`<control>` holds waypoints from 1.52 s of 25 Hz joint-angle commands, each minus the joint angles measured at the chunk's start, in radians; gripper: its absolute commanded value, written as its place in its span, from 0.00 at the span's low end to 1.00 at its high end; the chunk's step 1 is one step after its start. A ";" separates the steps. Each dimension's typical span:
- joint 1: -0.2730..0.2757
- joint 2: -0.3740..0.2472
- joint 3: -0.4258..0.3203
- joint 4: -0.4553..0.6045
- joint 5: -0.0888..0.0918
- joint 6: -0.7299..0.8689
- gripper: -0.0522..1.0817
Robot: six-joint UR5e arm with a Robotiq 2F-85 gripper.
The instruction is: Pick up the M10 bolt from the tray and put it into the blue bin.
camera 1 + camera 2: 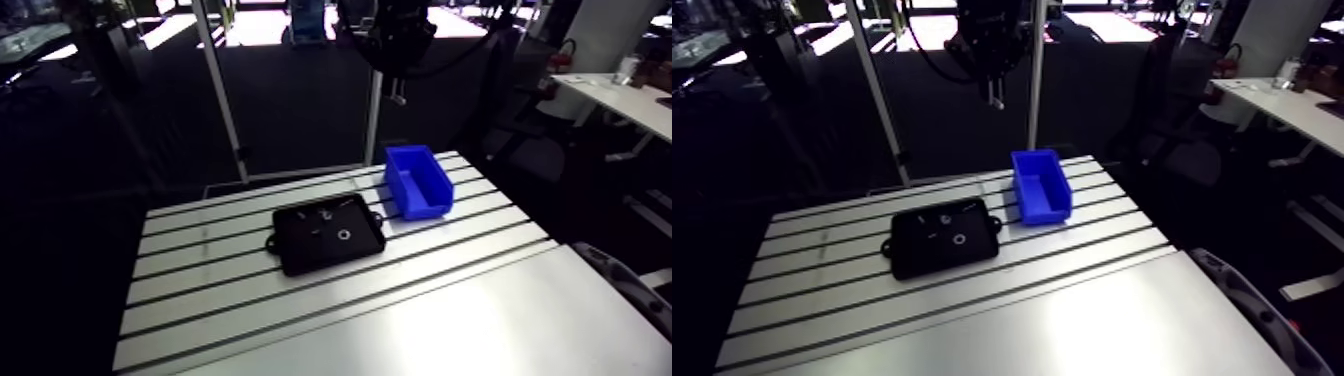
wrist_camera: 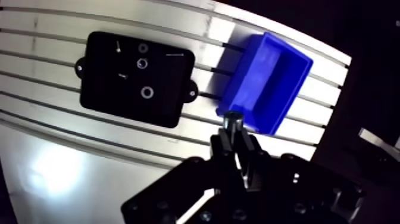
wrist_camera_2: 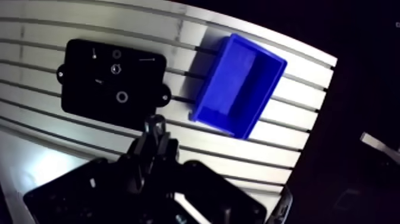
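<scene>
My gripper (image 2: 233, 130) hangs high above the table, fingers pressed together on a small metal bolt (image 2: 232, 119) whose end sticks out past the fingertips. In the arm view the gripper (image 1: 398, 92) is small and well above the far end of the blue bin (image 1: 418, 181). The bin (image 2: 266, 83) is open-topped and looks empty; it stands just ahead of the fingertips in the wrist view. The black tray (image 2: 113, 95) lies beside the bin, off to the side of the gripper.
The tray holds a few ring-shaped washers or nuts (image 2: 146, 92) and small screws (image 2: 174, 55). The slotted aluminium table (image 1: 240, 290) runs wide on the near side. A metal post (image 1: 222, 90) rises behind the table's far edge.
</scene>
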 commanded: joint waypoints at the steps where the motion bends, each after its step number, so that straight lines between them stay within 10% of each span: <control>1: -0.037 0.060 -0.022 -0.048 0.001 -0.279 0.97; 12: -0.098 0.174 -0.045 -0.055 -0.011 -0.747 0.98; 16: -0.126 0.200 -0.038 -0.057 -0.057 -0.925 0.98; 22: -0.158 0.219 -0.005 -0.115 -0.057 -1.117 0.99; 26: -0.172 0.235 0.008 -0.140 -0.038 -1.189 0.99; 33: -0.187 0.252 0.009 -0.181 0.081 -1.229 0.99; 38: -0.181 0.252 0.026 -0.184 0.086 -1.229 0.99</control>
